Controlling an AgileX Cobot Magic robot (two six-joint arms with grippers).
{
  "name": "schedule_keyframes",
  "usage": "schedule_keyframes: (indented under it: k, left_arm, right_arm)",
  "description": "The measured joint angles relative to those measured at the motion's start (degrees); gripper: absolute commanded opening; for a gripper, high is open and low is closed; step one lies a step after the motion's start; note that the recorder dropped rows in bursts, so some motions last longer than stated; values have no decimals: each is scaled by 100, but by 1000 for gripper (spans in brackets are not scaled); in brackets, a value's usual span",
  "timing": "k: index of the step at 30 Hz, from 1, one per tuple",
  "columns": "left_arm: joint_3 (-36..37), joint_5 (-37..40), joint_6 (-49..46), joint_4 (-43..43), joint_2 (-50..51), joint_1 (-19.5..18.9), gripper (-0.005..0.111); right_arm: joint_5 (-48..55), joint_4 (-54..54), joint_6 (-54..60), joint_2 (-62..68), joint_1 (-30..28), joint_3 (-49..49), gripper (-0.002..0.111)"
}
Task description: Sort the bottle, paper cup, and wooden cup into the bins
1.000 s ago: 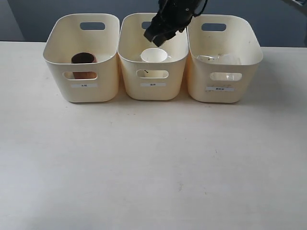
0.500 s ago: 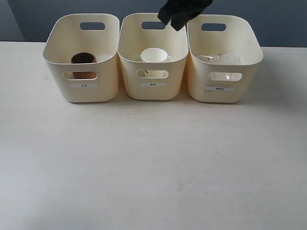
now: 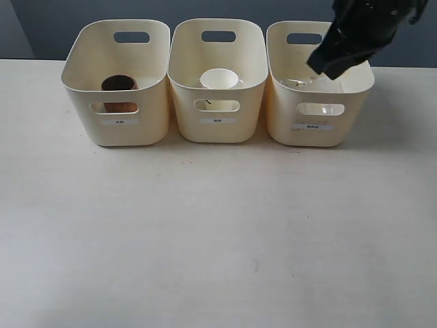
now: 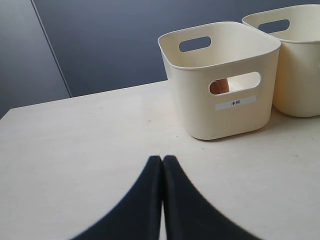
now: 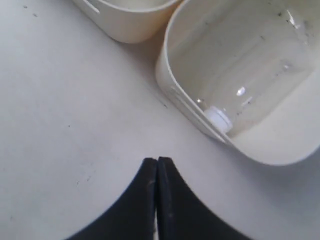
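Inside the right bin (image 3: 283, 116) the bottle (image 5: 242, 97) lay on its side, white cap toward the front wall. Paper cup (image 3: 219, 79) stood in the middle bin (image 3: 184, 102), wooden cup (image 3: 119, 84) in the left bin (image 3: 82, 109). One item per bin, none on the table (image 3: 218, 232).

Change noted: a second earlier the right gripper (image 3: 326, 66) hung over the middle bin, above the paper cup. It had since swung across and was now above the right bin's front edge. Its jaws were pressed together, nothing between them. Left gripper (image 4: 162, 158) sat well above the table near the left bin, also closed and empty.

Judgement: sorting looked finished; the right arm's swing read as a withdrawal, not a new reach.
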State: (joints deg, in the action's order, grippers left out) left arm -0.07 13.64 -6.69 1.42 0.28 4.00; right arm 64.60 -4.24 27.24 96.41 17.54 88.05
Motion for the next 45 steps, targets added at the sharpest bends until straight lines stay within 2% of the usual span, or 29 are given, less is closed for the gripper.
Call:
schedule_keyframes:
  k: [8, 13, 18, 28, 45]
  left_arm:
    - [0, 0, 0, 0, 0, 0, 0]
    - [0, 0, 0, 0, 0, 0, 0]
    - [0, 0, 0, 0, 0, 0, 0]
    - [0, 0, 0, 0, 0, 0, 0]
    - [0, 0, 0, 0, 0, 0, 0]
  right_arm:
    - [-162, 16, 0, -1351, -628, -1153, -1]
    - [-380, 16, -221, -2022, -702, -1417, -1]
    - [-462, -534, -437, -2507, -702, -1426, -1]
    - [-555, -1397, -473, -2760, -715, -1426, -1]
    - [-555, -1529, -476, -2760, -715, -1426, -1]
